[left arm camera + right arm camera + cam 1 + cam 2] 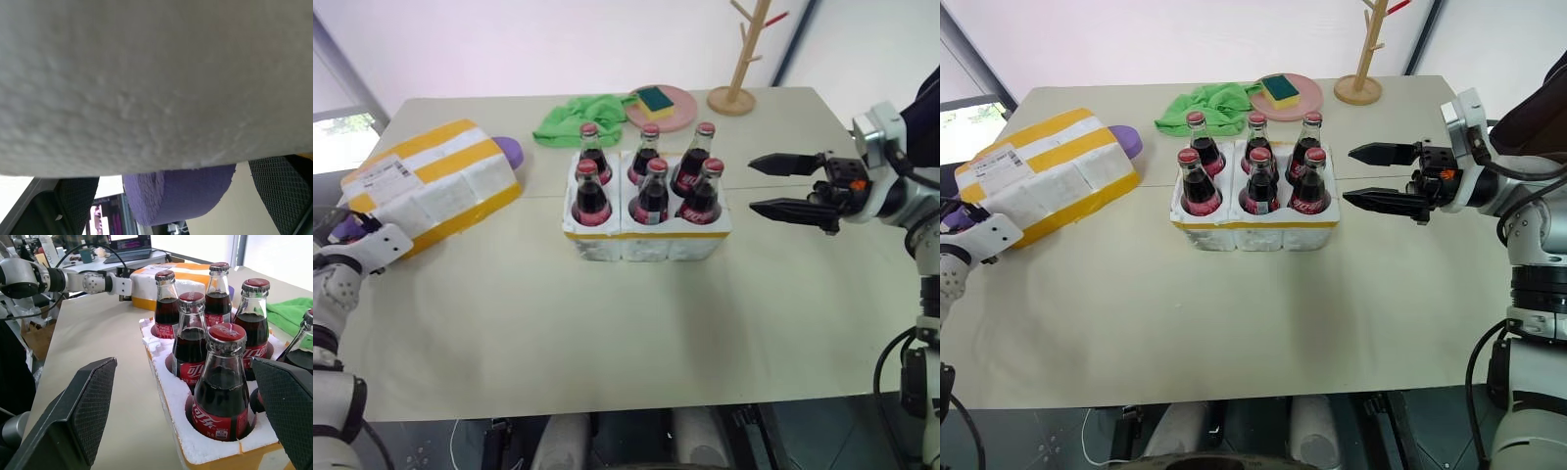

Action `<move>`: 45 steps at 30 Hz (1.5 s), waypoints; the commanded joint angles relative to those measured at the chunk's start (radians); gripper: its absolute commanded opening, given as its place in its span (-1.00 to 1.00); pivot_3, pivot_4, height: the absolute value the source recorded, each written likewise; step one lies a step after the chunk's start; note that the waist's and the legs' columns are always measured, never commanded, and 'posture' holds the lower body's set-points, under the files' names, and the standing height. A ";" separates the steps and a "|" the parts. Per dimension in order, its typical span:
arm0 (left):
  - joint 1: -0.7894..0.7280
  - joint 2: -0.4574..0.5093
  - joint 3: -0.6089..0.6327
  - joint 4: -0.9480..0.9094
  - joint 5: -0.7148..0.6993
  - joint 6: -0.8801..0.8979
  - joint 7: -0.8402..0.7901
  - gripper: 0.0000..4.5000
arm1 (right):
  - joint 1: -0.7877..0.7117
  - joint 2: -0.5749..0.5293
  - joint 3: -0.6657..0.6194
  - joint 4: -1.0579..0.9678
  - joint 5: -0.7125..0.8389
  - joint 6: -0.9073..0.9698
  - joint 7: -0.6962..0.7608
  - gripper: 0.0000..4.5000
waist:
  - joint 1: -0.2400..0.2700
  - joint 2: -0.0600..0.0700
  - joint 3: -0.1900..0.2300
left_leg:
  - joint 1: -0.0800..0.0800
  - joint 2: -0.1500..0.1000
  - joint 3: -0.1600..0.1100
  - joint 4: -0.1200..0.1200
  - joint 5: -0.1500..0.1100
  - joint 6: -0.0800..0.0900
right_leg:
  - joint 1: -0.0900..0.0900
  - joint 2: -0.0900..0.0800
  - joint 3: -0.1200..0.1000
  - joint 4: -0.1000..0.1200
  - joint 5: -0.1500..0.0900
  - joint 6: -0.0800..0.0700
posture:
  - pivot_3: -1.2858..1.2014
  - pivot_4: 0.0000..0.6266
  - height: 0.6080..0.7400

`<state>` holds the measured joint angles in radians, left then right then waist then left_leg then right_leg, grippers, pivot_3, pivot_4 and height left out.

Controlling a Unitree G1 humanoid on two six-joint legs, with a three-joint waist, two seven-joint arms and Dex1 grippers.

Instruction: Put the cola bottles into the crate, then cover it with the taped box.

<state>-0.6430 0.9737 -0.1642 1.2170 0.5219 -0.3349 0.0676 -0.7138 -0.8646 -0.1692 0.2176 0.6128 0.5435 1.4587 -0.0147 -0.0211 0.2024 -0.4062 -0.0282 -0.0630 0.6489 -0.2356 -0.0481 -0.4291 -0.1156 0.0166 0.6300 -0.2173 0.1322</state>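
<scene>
All six cola bottles [651, 176] stand in the crate [646, 238] mid-desk. The taped box [431, 186] hides part of a purple object [509, 151]. Left gripper [952, 217], at the box's edge, has jaws wide; right gripper [783, 186] open, empty.

Six cola bottles [651, 181] are seated in the crate [646, 240] mid-bench [607, 333]; the taped box [431, 186] is set to its left.

I read white Chinese characters "可口" on the red labels of the cola bottles [221, 401] in the right wrist view; the rest of the label print is too small to make out. The shipping label [384, 176] on the taped box [435, 186] carries a barcode and fine print, illegible to me.
</scene>
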 commanded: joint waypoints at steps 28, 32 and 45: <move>-0.086 0.169 0.053 -0.315 -0.088 -0.153 -0.180 -0.81 | 0.039 -0.050 -0.062 -0.043 0.015 -0.016 -0.031 1.00 | 0.001 0.000 0.000 | -0.001 0.000 0.000 0.000 0.000 0.000 | 0.000 0.000 0.000 -0.001 0.000 0.000 | 0.03 -0.52 1.00; -0.101 0.178 0.088 -0.440 -0.113 -0.124 -0.247 -0.81 | 0.043 -0.064 -0.067 -0.029 0.019 0.006 -0.034 1.00 | 0.000 0.000 0.000 | -0.001 0.000 0.000 0.000 0.000 0.000 | 0.000 0.000 0.000 0.000 0.000 0.000 | 0.03 -0.52 1.00; -0.267 0.156 0.116 -0.765 -0.112 0.070 -0.446 -0.81 | 0.089 -0.065 -0.091 0.010 0.007 -0.090 -0.025 1.00 | 0.002 -0.001 0.000 | -0.001 0.000 0.000 0.001 0.000 0.000 | 0.000 0.001 0.000 0.000 0.000 0.000 | 0.03 -0.52 1.00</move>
<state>-0.8740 1.1348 -0.0752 0.5080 0.4177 -0.2832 -0.3719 -0.6222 -0.9160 -0.2190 0.2339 0.6038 0.4706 1.4311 -0.0125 -0.0216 0.2025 -0.4073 -0.0281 -0.0633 0.6502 -0.2354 -0.0479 -0.4288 -0.1148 0.0172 0.6299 -0.2172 0.1321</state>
